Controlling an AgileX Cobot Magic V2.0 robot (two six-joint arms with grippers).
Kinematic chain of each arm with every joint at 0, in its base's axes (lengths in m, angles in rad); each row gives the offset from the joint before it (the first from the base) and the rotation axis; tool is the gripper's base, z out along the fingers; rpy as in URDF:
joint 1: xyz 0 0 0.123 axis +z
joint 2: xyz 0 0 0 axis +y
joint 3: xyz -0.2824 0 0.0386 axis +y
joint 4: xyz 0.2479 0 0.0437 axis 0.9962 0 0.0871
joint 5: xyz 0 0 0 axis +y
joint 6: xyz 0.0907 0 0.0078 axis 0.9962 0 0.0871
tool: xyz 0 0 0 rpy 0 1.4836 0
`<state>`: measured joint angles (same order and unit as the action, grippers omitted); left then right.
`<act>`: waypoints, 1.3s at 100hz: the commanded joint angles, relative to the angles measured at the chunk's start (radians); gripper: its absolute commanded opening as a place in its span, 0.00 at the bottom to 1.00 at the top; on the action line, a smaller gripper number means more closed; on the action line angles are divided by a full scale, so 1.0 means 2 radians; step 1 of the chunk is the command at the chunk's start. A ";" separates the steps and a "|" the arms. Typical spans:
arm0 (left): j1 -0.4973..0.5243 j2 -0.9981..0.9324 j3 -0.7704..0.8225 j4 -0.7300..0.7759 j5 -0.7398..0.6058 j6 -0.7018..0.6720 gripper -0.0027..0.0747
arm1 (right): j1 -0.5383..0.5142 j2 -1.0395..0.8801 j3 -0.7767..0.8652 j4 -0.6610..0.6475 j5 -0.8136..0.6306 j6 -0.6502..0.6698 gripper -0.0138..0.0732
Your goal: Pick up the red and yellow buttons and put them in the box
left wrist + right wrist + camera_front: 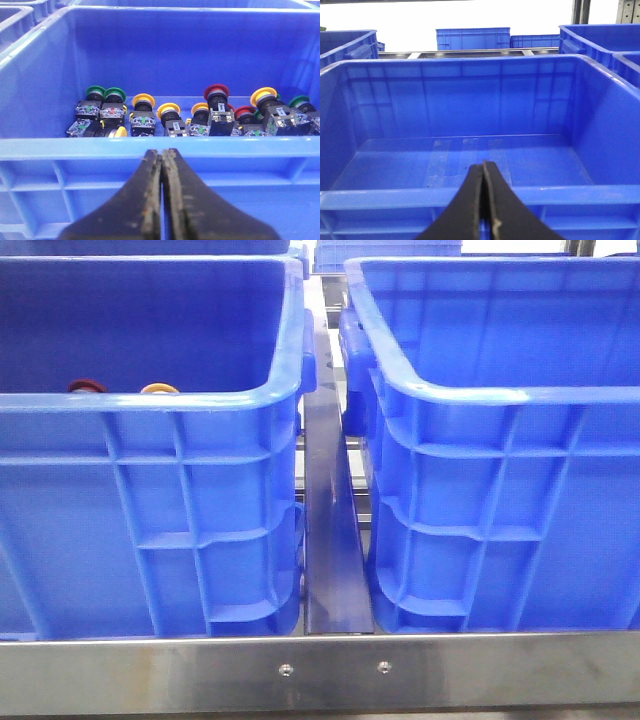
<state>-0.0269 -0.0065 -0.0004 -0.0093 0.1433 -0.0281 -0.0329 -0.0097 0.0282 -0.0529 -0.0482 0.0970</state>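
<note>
Red and yellow buttons (217,92) are lying in the left crate (150,405), at 10 o'clock in the front view. Left gripper (163,155) and right gripper (483,167) are hovering with jaws pressed together, gripping nothing

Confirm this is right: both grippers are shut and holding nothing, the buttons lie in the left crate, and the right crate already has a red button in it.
Not quite. The right wrist view shows the right crate holding nothing. The rest stands: left gripper and right gripper are shut, and the buttons lie in the left crate.
</note>
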 commanded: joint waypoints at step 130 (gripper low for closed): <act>-0.003 0.331 -0.365 -0.027 0.226 0.007 0.16 | -0.003 -0.010 0.002 0.002 -0.040 -0.004 0.05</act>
<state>-0.0269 0.5674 -0.6521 -0.0476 0.6386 -0.0253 -0.0329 -0.0097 0.0282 -0.0529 -0.0482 0.0970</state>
